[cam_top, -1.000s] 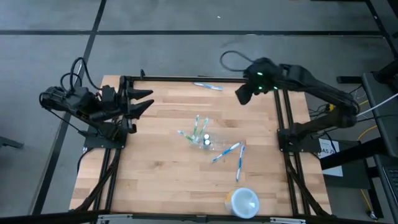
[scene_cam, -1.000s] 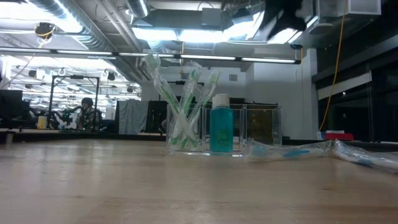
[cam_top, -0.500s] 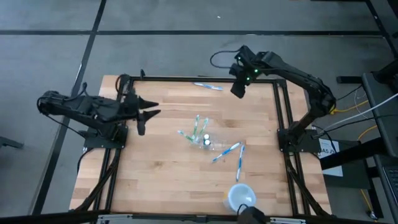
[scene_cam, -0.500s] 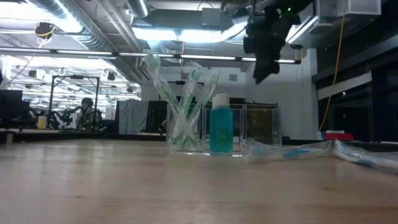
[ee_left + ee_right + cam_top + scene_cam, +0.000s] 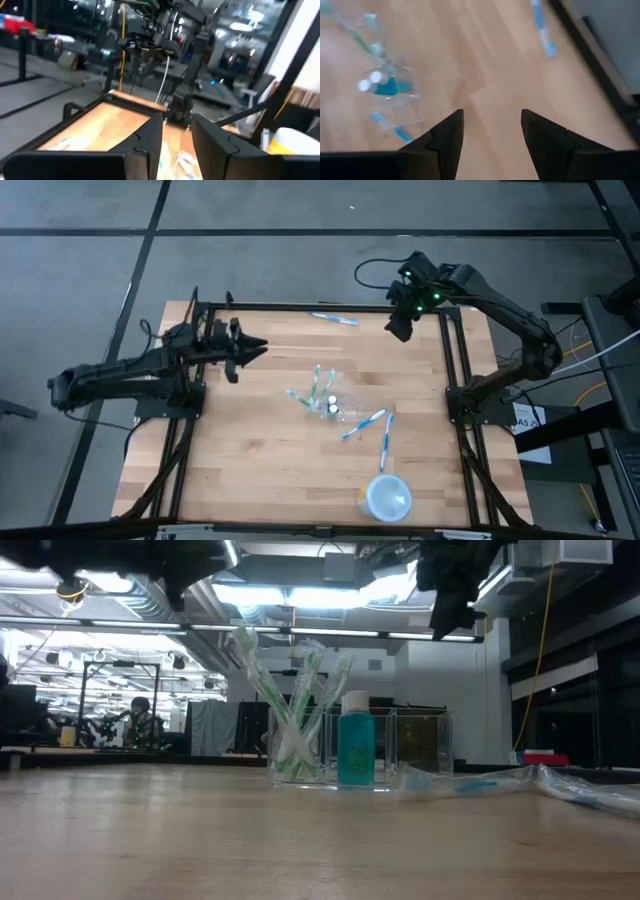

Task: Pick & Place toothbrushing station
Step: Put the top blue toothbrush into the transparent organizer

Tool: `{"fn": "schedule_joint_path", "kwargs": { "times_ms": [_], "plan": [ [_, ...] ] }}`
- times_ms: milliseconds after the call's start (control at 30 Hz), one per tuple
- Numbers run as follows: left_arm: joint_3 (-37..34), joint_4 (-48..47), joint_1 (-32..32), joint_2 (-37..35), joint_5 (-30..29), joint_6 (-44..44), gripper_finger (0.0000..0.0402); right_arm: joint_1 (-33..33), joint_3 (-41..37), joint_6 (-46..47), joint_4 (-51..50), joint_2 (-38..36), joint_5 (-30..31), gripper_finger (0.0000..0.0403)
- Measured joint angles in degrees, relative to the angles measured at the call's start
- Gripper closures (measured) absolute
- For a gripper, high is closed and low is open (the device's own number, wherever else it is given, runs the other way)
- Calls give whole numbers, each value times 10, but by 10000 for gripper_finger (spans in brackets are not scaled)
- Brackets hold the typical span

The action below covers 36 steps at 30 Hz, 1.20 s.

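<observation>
The toothbrushing station (image 5: 322, 395) is a small clear holder that stands by its base on the wood near the table's middle. It holds several green wrapped toothbrushes (image 5: 295, 705) and a teal bottle with a white cap (image 5: 355, 750). It also shows in the right wrist view (image 5: 385, 87). My left gripper (image 5: 252, 348) hovers open over the table's left part, pointing toward the station. My right gripper (image 5: 400, 322) hovers open and high near the far right corner; it also shows in the low view (image 5: 450, 590). Both are empty.
Two wrapped blue toothbrushes (image 5: 362, 422) (image 5: 385, 440) lie to the right of and nearer than the station. Another (image 5: 335, 318) lies at the far edge. A round white cup (image 5: 388, 498) stands near the near edge. A black frame rail (image 5: 455, 360) runs along the table's right side.
My left arm has stretched out and its gripper has gone a little toward the table's right edge, out over the wood. My right gripper has turned a little and dipped slightly near the far right corner.
</observation>
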Motion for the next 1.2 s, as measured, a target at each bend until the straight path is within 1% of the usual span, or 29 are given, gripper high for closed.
{"fn": "schedule_joint_path", "kwargs": {
  "times_ms": [67, 133, 267, 333, 400, 467, 567, 633, 700, 767, 800, 967, 1067, 1100, 1200],
  "plan": [
    [-48, 18, 3, -42, -3, -7, 306, 2, 0, -3, 3, -15, 28, 202],
    [-99, 24, 0, -90, -32, -24, 308, -3, 0, -1, 0, -23, 43, 202],
    [-205, 97, -26, -180, -81, -70, 309, -29, 0, 10, -14, -17, 46, 202],
    [-246, 113, -43, -214, -115, -92, 309, -36, 0, 9, -14, -8, 46, 202],
    [-246, 46, -65, -237, -145, -99, 309, -39, 7, -2, -18, 4, 46, 202],
    [-247, 41, -88, -246, -159, -93, 309, -42, 26, -13, -21, 16, 47, 202],
    [-248, 26, -119, -248, -196, -88, 309, -59, 72, -36, -35, 43, 48, 202],
    [-248, 16, -137, -242, -215, -92, 309, -75, 118, -48, -68, 74, 42, 202],
    [-248, 8, -152, -238, -239, -102, 309, -88, 169, -63, -125, 116, 36, 202],
    [-248, 5, -165, -231, -261, -108, 309, -91, 215, -88, -183, 164, 43, 202],
    [-248, 4, -171, -228, -271, -109, 308, -85, 233, -86, -194, 185, 48, 202],
    [-248, 5, -197, -222, -309, -113, 307, -77, 328, -37, -187, 249, 37, 202],
    [-248, 5, -209, -220, -327, -120, 309, -73, 388, 0, -215, 307, 55, 202],
    [-248, 5, -213, -220, -331, -121, 310, -68, 404, 20, -209, 324, 63, 202],
    [-248, 5, -222, -220, -340, -122, 310, -60, 450, 97, -215, 353, 62, 201]
  ]
}}
